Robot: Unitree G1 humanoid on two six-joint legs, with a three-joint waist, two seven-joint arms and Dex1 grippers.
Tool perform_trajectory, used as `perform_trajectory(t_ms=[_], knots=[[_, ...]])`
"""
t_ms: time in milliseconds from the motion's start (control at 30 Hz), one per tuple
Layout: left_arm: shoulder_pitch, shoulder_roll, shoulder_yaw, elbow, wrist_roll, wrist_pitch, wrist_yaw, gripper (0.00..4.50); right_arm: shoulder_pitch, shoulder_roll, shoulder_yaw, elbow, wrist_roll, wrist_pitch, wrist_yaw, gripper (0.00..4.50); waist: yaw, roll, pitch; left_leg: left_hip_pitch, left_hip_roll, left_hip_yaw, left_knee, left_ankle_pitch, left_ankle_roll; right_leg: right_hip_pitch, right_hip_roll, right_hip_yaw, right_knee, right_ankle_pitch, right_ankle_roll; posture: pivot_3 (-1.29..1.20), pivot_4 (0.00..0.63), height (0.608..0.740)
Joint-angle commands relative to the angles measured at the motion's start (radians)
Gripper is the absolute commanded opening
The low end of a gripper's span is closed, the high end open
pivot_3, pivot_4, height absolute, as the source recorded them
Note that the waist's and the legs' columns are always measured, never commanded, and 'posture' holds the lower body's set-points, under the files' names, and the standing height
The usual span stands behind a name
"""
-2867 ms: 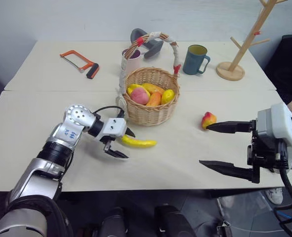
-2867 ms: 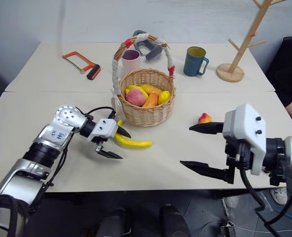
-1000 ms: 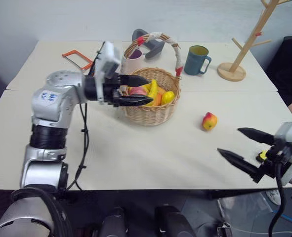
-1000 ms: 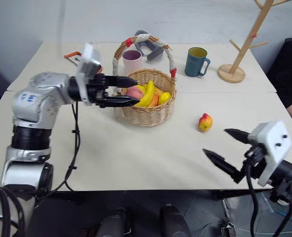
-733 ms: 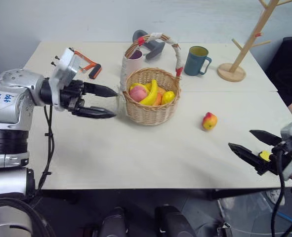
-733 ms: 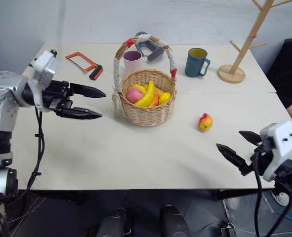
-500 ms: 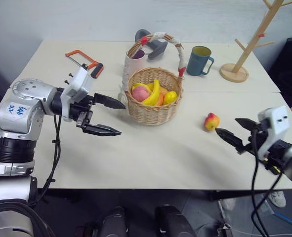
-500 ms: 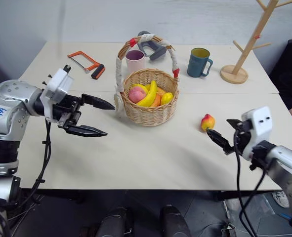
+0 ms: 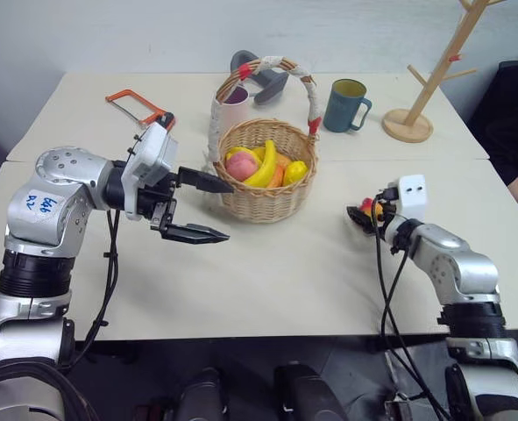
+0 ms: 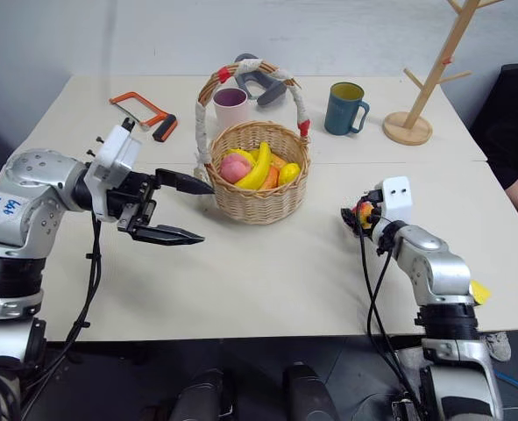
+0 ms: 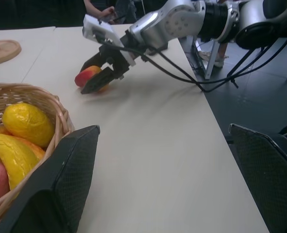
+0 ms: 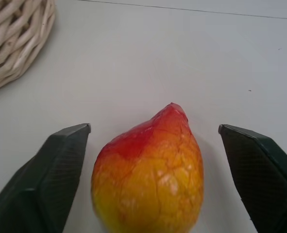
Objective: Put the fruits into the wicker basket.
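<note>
Since the earlier frames the banana has gone from the table into the wicker basket, the left gripper has pulled back to the basket's left side, and the right gripper has swung fwd to the red-and-yellow fruit. Left gripper: fingers wide apart, empty, tips just beside the basket wall, not touching. Right gripper: fingers apart w/ the fruit between them, a gap on each side in the right wrist view, so not clamped yet. That fruit lies on the table, to the right of the basket, well apart from it. Basket holds the banana leaning across a pink fruit, an orange fruit and a yellow fruit. Behind the basket: pink cup, teal mug, a grey object partly hidden by the handle. Orange hacksaw at far left of table, wooden rack at far right.
</note>
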Motion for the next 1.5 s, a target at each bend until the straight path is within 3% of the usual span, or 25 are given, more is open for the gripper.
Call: perform_trajectory(t_ms=[33,133,300,400,567,700,800,833,1000,1267,1500], knots=[[-0.025,0.007,0.039,-0.026,-0.035,0.011,0.024,4.50,-0.009,0.007,-0.035,-0.029,-0.001,-0.029,0.018,2.97,-0.001,0.000,0.000,0.000,0.000,0.000,0.000,0.000,0.000,0.000,0.000,0.000,0.000,0.000,0.000,0.00,0.150,0.740],[-0.030,0.006,0.042,-0.007,-0.024,0.003,0.046,4.50,0.016,-0.002,-0.057,-0.113,0.018,0.002,0.031,2.13,-0.002,0.000,0.000,0.000,0.000,0.000,0.000,0.000,0.000,0.000,0.000,0.000,0.001,0.000,0.000,0.00,0.150,0.740],[-0.054,0.014,0.046,0.066,0.003,-0.028,0.068,4.50,0.037,-0.033,-0.062,-0.393,0.122,0.130,0.096,2.08,-0.004,0.000,0.000,0.000,0.000,0.000,0.000,0.000,-0.001,-0.001,0.000,0.000,0.002,0.000,0.000,0.00,0.150,0.740],[-0.071,0.022,0.051,0.083,-0.002,-0.033,0.061,4.50,-0.057,-0.021,-0.030,-0.476,0.148,0.215,0.074,2.08,-0.008,0.000,0.000,0.000,0.001,0.001,0.000,0.000,-0.001,-0.001,0.001,0.001,0.002,0.000,0.000,0.00,0.150,0.740],[-0.079,0.008,0.046,0.087,0.001,-0.045,0.072,4.50,-0.359,0.148,0.088,-0.307,0.097,0.224,0.033,2.08,-0.024,0.001,0.000,0.000,0.001,0.002,0.000,0.001,-0.002,-0.004,0.001,0.002,0.007,-0.001,-0.001,0.00,0.150,0.740],[-0.085,-0.007,0.040,0.073,-0.002,-0.040,0.085,4.50,-0.427,0.209,0.170,-0.170,0.009,0.140,0.052,2.08,-0.020,-0.001,0.000,-0.002,0.001,0.000,0.000,0.000,-0.003,-0.008,0.000,-0.001,0.011,-0.004,-0.006,0.00,0.150,0.740],[-0.098,-0.027,0.058,0.053,-0.027,-0.017,0.119,4.50,-0.439,0.245,0.187,-0.120,-0.012,0.121,0.059,2.08,-0.018,-0.001,0.000,-0.012,-0.001,0.000,0.002,0.000,-0.003,-0.018,-0.002,-0.001,0.013,-0.004,-0.006,0.00,0.150,0.740],[-0.098,-0.030,0.064,0.046,-0.034,-0.009,0.126,4.50,-0.438,0.247,0.197,-0.114,-0.028,0.117,0.061,2.83,-0.018,-0.001,0.000,-0.016,0.000,-0.001,0.004,0.000,-0.002,-0.021,-0.003,-0.001,0.018,-0.003,-0.006,0.00,0.150,0.740],[-0.065,-0.020,0.080,0.015,-0.041,-0.004,0.143,4.50,-0.422,0.236,0.192,-0.164,-0.054,0.140,0.057,4.45,-0.027,-0.001,0.000,-0.016,0.000,-0.001,0.005,0.000,-0.003,-0.022,-0.003,-0.002,0.019,-0.003,-0.006,0.00,0.150,0.740],[-0.050,-0.016,0.098,0.012,-0.044,-0.006,0.168,4.50,-0.338,0.134,0.041,-0.400,0.037,0.298,0.056,4.49,-0.027,-0.001,0.000,-0.015,0.001,-0.002,0.003,0.003,-0.006,-0.022,-0.001,-0.003,0.019,-0.004,-0.008,0.00,0.150,0.740],[-0.070,-0.021,0.086,0.029,-0.032,-0.019,0.170,4.50,-0.355,0.136,0.053,-0.278,-0.018,0.212,0.047,4.49,-0.035,-0.001,0.000,-0.015,0.001,-0.001,0.003,0.004,-0.007,-0.022,0.001,-0.001,0.019,-0.004,-0.008,0.00,0.150,0.740]])
